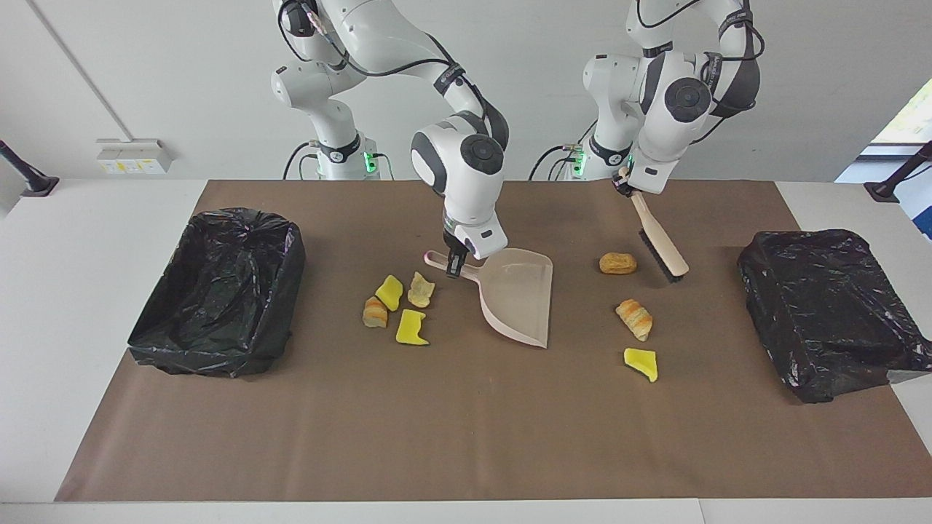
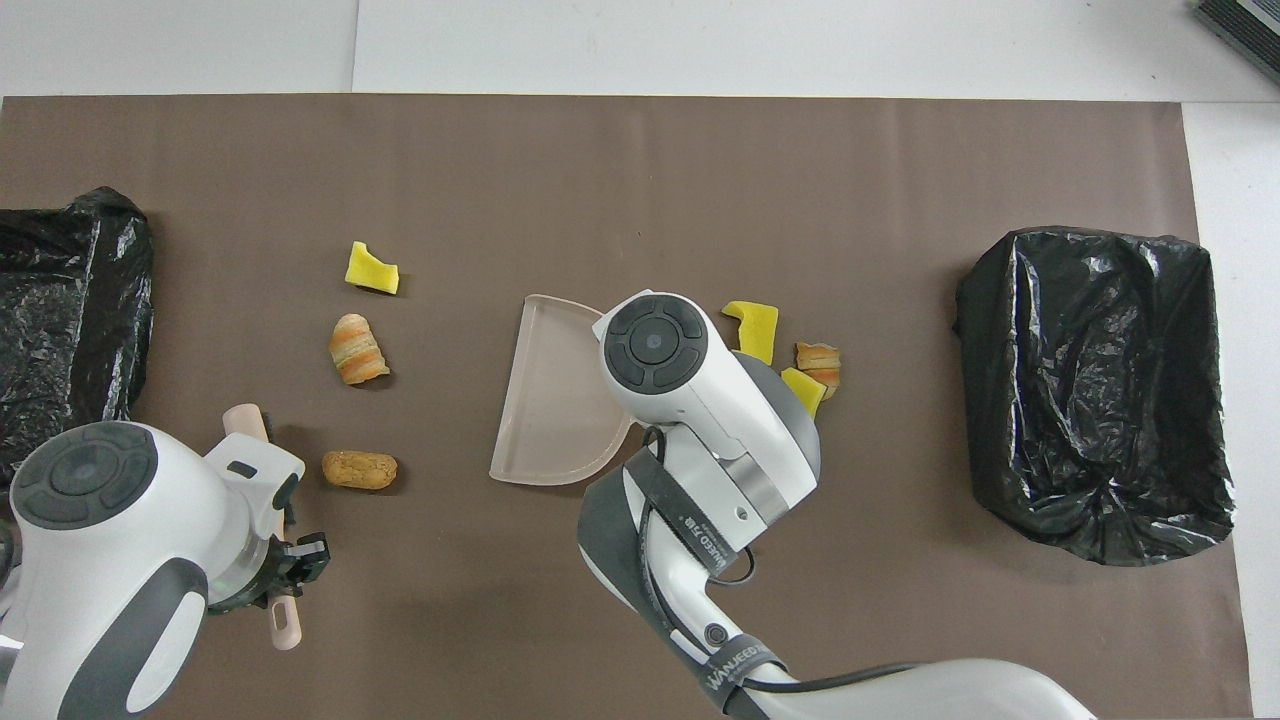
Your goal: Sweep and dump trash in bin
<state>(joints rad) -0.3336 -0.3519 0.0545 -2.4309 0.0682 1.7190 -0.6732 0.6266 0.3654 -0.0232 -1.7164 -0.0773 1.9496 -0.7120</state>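
My right gripper [image 1: 453, 268] is shut on the handle of the pale pink dustpan [image 1: 517, 295] [image 2: 555, 400], which slants low over the mat's middle. My left gripper [image 1: 625, 182] [image 2: 295, 565] is shut on the handle of the beige hand brush [image 1: 659, 240], held tilted above the mat with its bristles beside a brown bun [image 1: 617, 263] [image 2: 359, 469]. A croissant-like piece [image 1: 634, 319] and a yellow sponge scrap [image 1: 641, 363] lie farther from the robots. Several more trash scraps [image 1: 399, 309] [image 2: 752, 330] lie beside the dustpan's handle, toward the right arm's end.
A black-lined bin [image 1: 218, 291] [image 2: 1095, 390] stands at the right arm's end of the brown mat. Another black-lined bin [image 1: 823, 306] [image 2: 60, 320] stands at the left arm's end.
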